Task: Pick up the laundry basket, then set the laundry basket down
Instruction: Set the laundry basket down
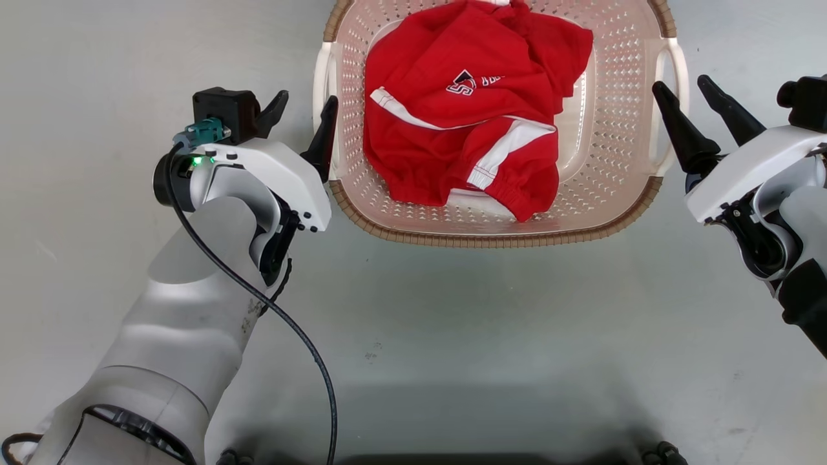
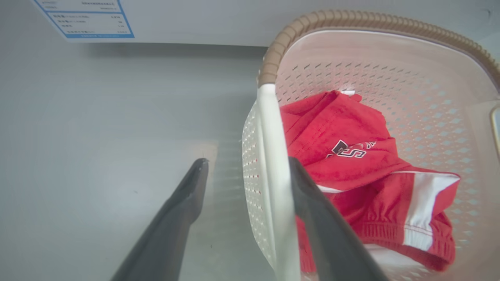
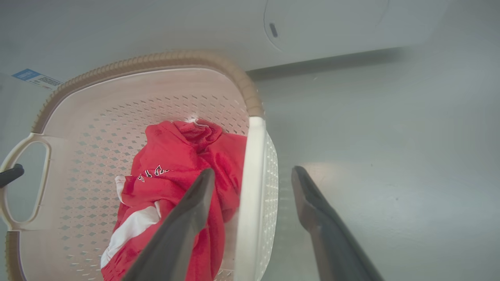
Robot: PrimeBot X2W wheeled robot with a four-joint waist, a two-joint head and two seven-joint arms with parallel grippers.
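Observation:
The pale pink perforated laundry basket (image 1: 607,129) with its brown woven-look rim stands on the grey floor at the top middle of the head view. My left gripper (image 1: 307,98) is open, its two dark fingers straddling the white left handle (image 2: 269,164), one finger inside the basket and one outside. On the other side my right gripper (image 1: 681,84) is open too, and the white right handle (image 3: 250,183) runs between its fingers. Whether either finger touches a handle is unclear.
A red garment (image 1: 465,123) with white stripes lies inside the basket. Behind the basket is a white appliance front (image 3: 332,23) with a blue-bordered label (image 2: 84,19). Grey floor (image 1: 452,336) stretches toward me. A black cable (image 1: 284,323) hangs along my left forearm.

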